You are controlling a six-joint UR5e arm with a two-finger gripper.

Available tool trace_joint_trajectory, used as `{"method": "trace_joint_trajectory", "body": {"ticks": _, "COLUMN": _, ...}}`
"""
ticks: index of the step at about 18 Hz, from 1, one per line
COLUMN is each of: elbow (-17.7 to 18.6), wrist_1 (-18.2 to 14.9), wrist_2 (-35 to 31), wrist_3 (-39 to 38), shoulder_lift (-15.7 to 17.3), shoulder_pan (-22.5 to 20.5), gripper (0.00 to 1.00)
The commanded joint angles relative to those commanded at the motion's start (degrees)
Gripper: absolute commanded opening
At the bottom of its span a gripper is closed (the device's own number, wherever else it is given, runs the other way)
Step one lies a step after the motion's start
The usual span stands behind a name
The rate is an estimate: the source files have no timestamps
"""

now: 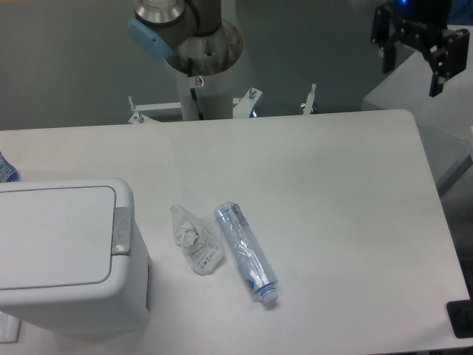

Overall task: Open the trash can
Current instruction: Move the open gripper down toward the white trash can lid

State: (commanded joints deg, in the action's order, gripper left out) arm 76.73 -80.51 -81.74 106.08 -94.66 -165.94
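The trash can (66, 259) stands at the near left corner of the counter (332, 207), its flat white lid (55, 235) lying closed and the grey push-button strip (121, 228) sitting on the rim at its right edge. Just beside it to the right lies a small clear plastic bag (196, 240), and next to that a clear bottle (245, 251) with a blue label, on its side. The pincer (414, 70) hangs released, fingers spread, at the upper right, well apart from the can, beyond the counter's far corner
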Motion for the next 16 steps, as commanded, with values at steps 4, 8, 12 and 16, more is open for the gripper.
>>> {"method": "trace_joint_trajectory", "body": {"ticks": 4, "elbow": 0.0, "wrist_1": 0.0, "wrist_2": 1.23, "wrist_3": -0.09, "shoulder_lift": 0.0, "shoulder_pan": 0.35, "gripper": 1.0}}
{"method": "trace_joint_trajectory", "body": {"ticks": 8, "elbow": 0.09, "wrist_1": 0.35, "wrist_2": 1.67, "wrist_3": -3.32, "shoulder_lift": 0.18, "shoulder_pan": 1.14, "gripper": 1.0}}
{"method": "trace_joint_trajectory", "body": {"ticks": 12, "elbow": 0.87, "wrist_1": 0.35, "wrist_2": 1.67, "wrist_3": -10.27, "shoulder_lift": 0.35, "shoulder_pan": 4.39, "gripper": 1.0}}
{"method": "trace_joint_trajectory", "body": {"ticks": 16, "elbow": 2.2, "wrist_1": 0.44, "wrist_2": 7.0, "wrist_3": -23.42, "shoulder_lift": 1.67, "shoulder_pan": 7.46, "gripper": 1.0}}
